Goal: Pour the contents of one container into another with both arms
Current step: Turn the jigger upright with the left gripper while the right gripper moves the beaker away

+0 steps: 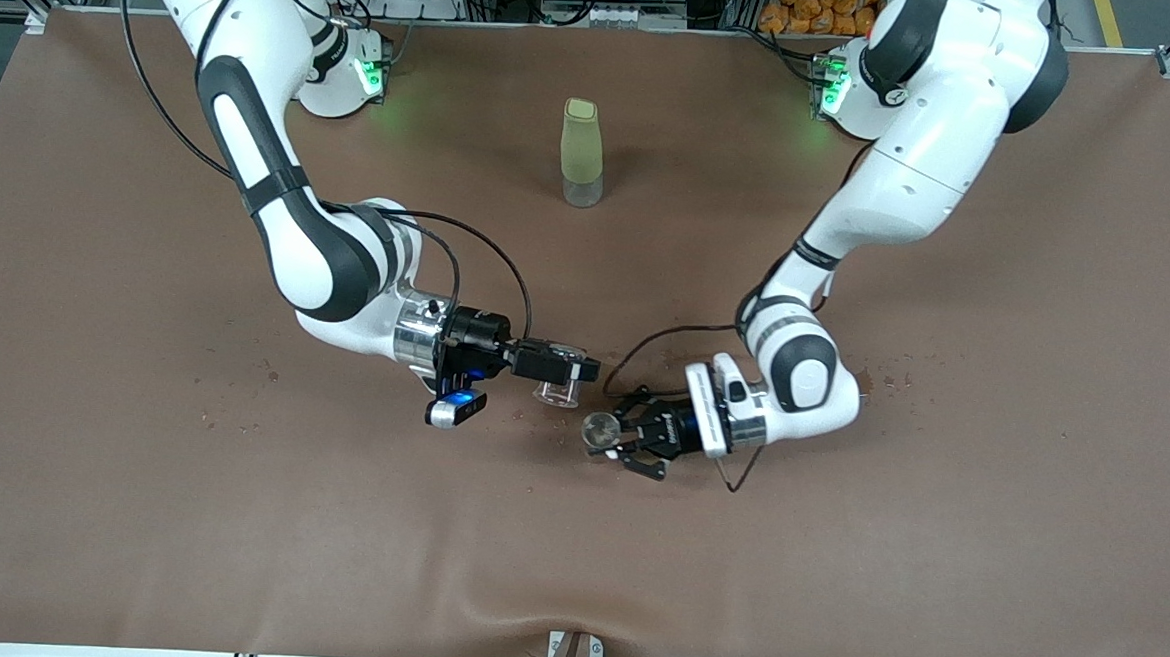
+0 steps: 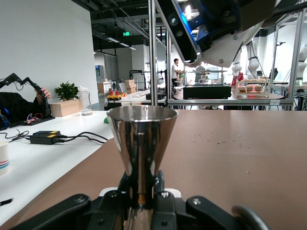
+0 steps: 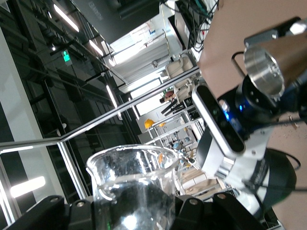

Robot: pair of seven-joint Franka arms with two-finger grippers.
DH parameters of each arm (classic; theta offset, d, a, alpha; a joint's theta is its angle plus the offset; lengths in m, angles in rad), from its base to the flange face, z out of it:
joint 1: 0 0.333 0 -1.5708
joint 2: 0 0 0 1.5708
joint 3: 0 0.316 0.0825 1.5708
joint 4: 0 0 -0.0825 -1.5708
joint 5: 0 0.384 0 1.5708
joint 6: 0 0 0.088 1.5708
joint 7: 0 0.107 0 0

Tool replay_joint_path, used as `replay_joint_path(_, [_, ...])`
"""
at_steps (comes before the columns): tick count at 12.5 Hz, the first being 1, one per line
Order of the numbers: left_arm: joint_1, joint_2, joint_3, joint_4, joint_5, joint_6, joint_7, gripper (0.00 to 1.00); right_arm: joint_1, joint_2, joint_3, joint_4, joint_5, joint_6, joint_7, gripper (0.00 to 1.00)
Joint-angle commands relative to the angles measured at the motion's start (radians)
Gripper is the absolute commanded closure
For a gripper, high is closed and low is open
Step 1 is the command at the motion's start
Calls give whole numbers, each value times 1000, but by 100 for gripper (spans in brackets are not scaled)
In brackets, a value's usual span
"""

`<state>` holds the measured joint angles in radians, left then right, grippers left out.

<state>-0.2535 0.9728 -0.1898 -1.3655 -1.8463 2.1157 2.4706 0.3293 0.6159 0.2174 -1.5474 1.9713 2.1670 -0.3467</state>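
Observation:
My right gripper (image 1: 560, 365) is shut on the tiny clear glass cup (image 1: 559, 387), which fills the right wrist view (image 3: 132, 187) between the black fingers (image 3: 48, 211). My left gripper (image 1: 623, 437) is shut on the waist of the shiny steel jigger (image 1: 602, 431), held upright with its round rim open upward. The left wrist view shows the jigger's upper cone (image 2: 142, 139) rising from the left gripper (image 2: 142, 194). Cup and jigger hang close together over the middle of the brown table, a small gap between them. From the right wrist view the jigger's rim (image 3: 263, 72) shows farther off.
A tall pale-green bottle (image 1: 582, 153) with a clear base stands upright between the two arm bases, farther from the front camera than both grippers. Small crumbs (image 1: 888, 381) dot the brown table cover (image 1: 135, 505) near the left arm. A black cable (image 1: 655, 337) loops by the left wrist.

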Motion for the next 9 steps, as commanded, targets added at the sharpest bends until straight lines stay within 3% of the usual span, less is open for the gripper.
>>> replay_joint_path(1, [46,-2,-4,-29,24,-68,8,100,25,31,-6,61,12,-9,-52,100])
replay_joint_path(3, [104,-2,0,-56,80,-132,10,100,28,42,-6,78,-1,-10,-67,100])
replay_joint_path(9, [293,-3,0,-142,286,-307,5,100,-21,50,-10,82,-219,-13,-285,100])
